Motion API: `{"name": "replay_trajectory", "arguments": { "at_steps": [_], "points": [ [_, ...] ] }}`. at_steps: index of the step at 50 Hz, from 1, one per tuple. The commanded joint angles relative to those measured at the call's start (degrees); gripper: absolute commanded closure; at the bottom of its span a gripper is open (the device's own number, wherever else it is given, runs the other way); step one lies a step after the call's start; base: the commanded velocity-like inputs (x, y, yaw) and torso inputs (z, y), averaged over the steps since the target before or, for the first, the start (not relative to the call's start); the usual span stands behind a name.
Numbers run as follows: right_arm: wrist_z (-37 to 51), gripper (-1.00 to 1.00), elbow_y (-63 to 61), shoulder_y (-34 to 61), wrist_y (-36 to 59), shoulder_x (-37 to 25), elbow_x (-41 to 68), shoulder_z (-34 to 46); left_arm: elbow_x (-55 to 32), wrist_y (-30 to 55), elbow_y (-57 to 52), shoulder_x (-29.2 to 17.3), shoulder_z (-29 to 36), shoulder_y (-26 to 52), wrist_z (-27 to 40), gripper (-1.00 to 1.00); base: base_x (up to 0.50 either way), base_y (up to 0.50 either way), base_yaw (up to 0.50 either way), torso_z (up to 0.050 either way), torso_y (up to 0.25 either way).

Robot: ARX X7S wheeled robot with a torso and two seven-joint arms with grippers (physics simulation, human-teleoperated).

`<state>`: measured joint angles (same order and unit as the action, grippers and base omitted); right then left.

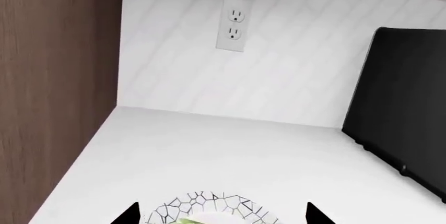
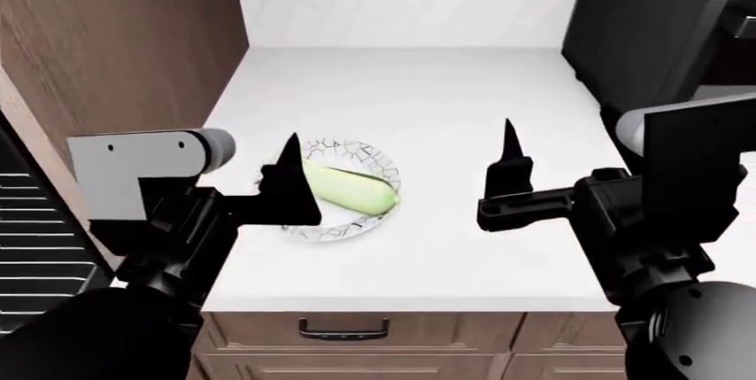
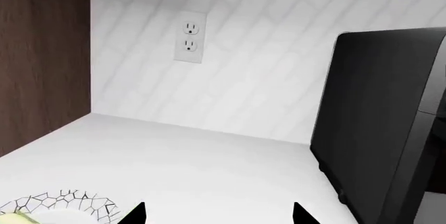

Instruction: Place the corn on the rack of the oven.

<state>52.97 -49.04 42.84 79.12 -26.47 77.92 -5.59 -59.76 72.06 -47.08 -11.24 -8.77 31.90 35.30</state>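
- Corn [image 2: 350,187] is lying on a patterned plate [image 2: 368,157], which is sitting on the white surface [image 2: 437,88]; you are at the reaching step, nothing lifted yet.
- Oven rack [image 2: 35,238], wire bars showing at the head view's left edge, is waiting low beside you; judging by that, you are going to need a carry leftward and down after the grasp.
- Left gripper [image 2: 287,187] is hovering high at the plate's left side, jaws spread apart and empty.
- Right gripper [image 2: 508,172] is hanging well apart from the plate, jaws parted in its wrist view, gripping nothing.
- Next, I judge, you are needing to bring the right jaws in toward the cob.
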Motion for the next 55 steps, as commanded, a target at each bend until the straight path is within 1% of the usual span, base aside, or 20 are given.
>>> {"name": "replay_trajectory", "arguments": {
  "at_steps": [1, 20, 23, 26, 30, 33, 36, 37, 39, 43, 48, 55],
  "points": [
    [-0.22, -1.0, 0.54, 0.55, -0.78, -0.73, -0.18, 1.05, -0.28, -1.01, 0.26, -0.9, 0.45, 0.24, 0.59, -1.0, 0.2, 0.0, 0.0, 0.0, 0.0],
    [-1.2, -1.0, 1.05, -0.1, -2.66, -1.49, -2.53, 2.73, 0.24, -3.01, 1.23, -2.0, 1.91, -0.09, 0.5, -1.0, 0.13, 0.0, 0.0, 0.0, 0.0],
    [-3.57, -1.0, 0.5, 0.19, -3.29, -2.03, -3.31, 3.71, 0.35, -3.25, 1.5, -2.2, 2.1, 0.19, 0.49, -1.0, 0.0, 0.0, 0.0, 0.0, 0.005],
    [-3.92, -1.0, 1.58, 0.81, -3.46, -2.22, -1.85, 3.26, 1.56, -4.18, 2.31, -2.56, 2.83, 0.18, -0.22, -1.0, 0.0, 0.0, 0.0, 0.0, 0.0],
    [-9.12, -1.0, 2.92, 1.32, -3.11, -4.33, 2.35, 3.38, 1.83, -4.51, 2.9, -2.79, 3.18, 0.71, -0.36, -1.0, 0.0, 0.0, 0.0, 0.0, 0.0],
    [-20.39, -1.0, 2.35, 0.92, -2.17, -9.73, 8.03, 2.42, 2.04, -4.83, 3.4, -3.01, 3.4, 1.09, -0.59, -1.0, 0.0, 0.0, 0.0, 0.0, 0.0],
    [-26.94, -1.0, 3.45, 1.31, -3.85, -11.4, 6.43, 0.37, 2.86, -5.61, 3.95, -3.2, 4.06, 0.86, -1.2, -1.0, 0.0, 0.0, 0.0, 0.0, 0.0],
    [-30.7, -1.0, 3.01, 1.34, -4.01, -12.2, 5.57, 0.57, 3.14, -5.8, 4.24, -3.24, 4.31, 0.95, -1.35, -1.0, 0.0, 0.0, 0.0, 0.0, 0.0],
    [-33.78, -1.0, 4.36, 2.53, -4.07, -12.35, 5.63, 1.29, 3.19, -5.83, 4.44, -3.26, 4.57, 1.23, -1.31, -1.0, 0.0, 0.0, 0.0, 0.0, 0.0],
    [-38.03, -1.0, 8.55, 5.38, -2.1, -12.19, 1.32, 6.62, 3.42, -6.04, 4.81, -3.41, 4.96, 1.43, -1.33, -1.0, 0.0, 0.0, 0.0, 0.0, 0.0],
    [-44.06, -1.0, 12.7, 6.22, -4.02, -11.34, -7.75, 13.25, 3.71, -6.57, 5.22, -3.55, 5.3, 1.35, -1.49, -1.0, 0.0, 0.0, 0.0, 0.0, 0.0],
    [-49.05, -1.0, 16.26, 6.75, -3.62, -10.32, -11.79, 21.1, 3.65, -7.03, 5.19, -3.64, 5.67, 1.0, -1.47, -1.0, 0.0, 0.0, 0.0, 0.0, 0.0]
  ]
}}
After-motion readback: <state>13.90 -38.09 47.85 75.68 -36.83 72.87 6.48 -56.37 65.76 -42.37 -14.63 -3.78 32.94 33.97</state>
